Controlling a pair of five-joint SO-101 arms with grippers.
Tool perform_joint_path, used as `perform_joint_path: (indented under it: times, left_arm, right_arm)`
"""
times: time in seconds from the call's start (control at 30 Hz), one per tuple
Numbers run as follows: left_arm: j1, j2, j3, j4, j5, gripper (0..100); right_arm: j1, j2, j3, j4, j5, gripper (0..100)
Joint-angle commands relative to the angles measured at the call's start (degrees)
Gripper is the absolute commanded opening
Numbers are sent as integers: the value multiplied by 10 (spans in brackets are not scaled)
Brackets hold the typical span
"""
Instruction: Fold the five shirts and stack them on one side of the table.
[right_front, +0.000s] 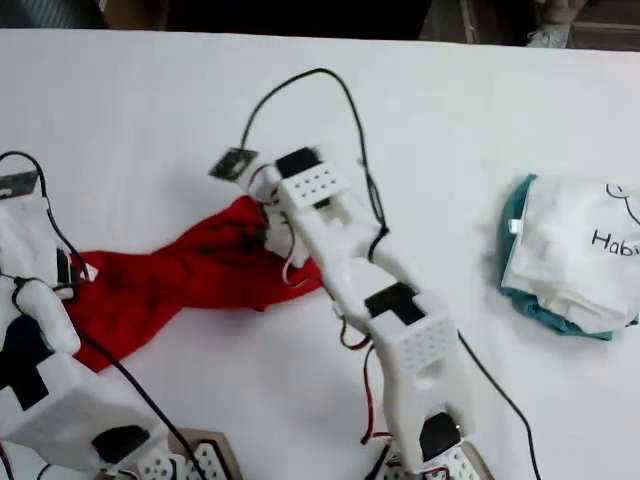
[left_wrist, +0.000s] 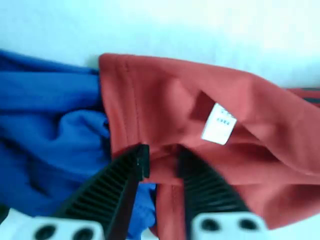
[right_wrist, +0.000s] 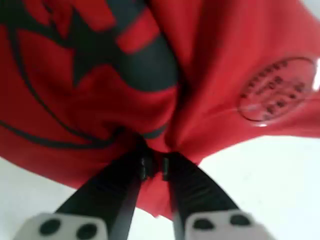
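Red cotton, twisted into a long rumpled band across the left half of the high view: the red shirt (right_front: 190, 280), lying on the white tabletop (right_front: 130, 110) between the two arms. At its upper right end, near the frame's centre, the right gripper (right_wrist: 154, 167), with black fingers pressed almost together and pinching a bunched fold of the red cloth. Just above the pinch in the right wrist view, a dark printed graphic (right_wrist: 125, 55); toward the upper right of that frame, a round embossed badge (right_wrist: 272, 90) in the fabric. At the shirt's left end, the left gripper (left_wrist: 161, 161), ribbed fingers parted over the red hem, no cloth caught between them. Up and to the right of the fingers, a white label (left_wrist: 219, 123) sewn inside. Touching that hem on the left of the same frame, a crumpled blue shirt (left_wrist: 45, 150). At the far right of the high view, well apart from the red shirt, a folded stack (right_front: 575, 255) — white on top, teal edge showing beneath.
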Motion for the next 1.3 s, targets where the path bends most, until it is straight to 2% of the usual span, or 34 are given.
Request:
perform_joint_path:
  times: [0.0, 0.2, 0.4, 0.67, 0.77, 0.87, 0.93, 1.03, 1.1, 1.27]
  left_arm:
    - [-4, -3, -48, 36, 0, 31]
    - [-4, -3, -95, 86, 0, 30]
    - [-4, -2, -120, 93, 0, 31]
    - [25, 0, -138, 98, 0, 32]
    - [30, 2, -137, 98, 0, 32]
    - [29, 1, -138, 98, 0, 32]
    - [18, 1, -141, 98, -1, 32]
    - [-19, -1, -144, 87, -1, 32]
    - [-54, -1, -144, 79, -1, 32]
    - [-144, -1, -144, 55, -1, 36]
  right_arm:
    - [42, -8, -28, 31, 4, 20]
    - [123, -9, -30, 33, 46, 22]
    - [204, -37, -31, 22, 80, 22]
    - [240, -145, -31, -16, 91, 22]
    - [216, -167, -25, 6, 85, 23]
    - [155, -167, -25, 78, 71, 32]
    - [115, -173, -15, 98, 74, 80]
    - [65, -199, 16, 94, 79, 167]
    - [29, -218, 41, 85, 95, 172]
    - [-54, -240, 128, 38, 81, 172]
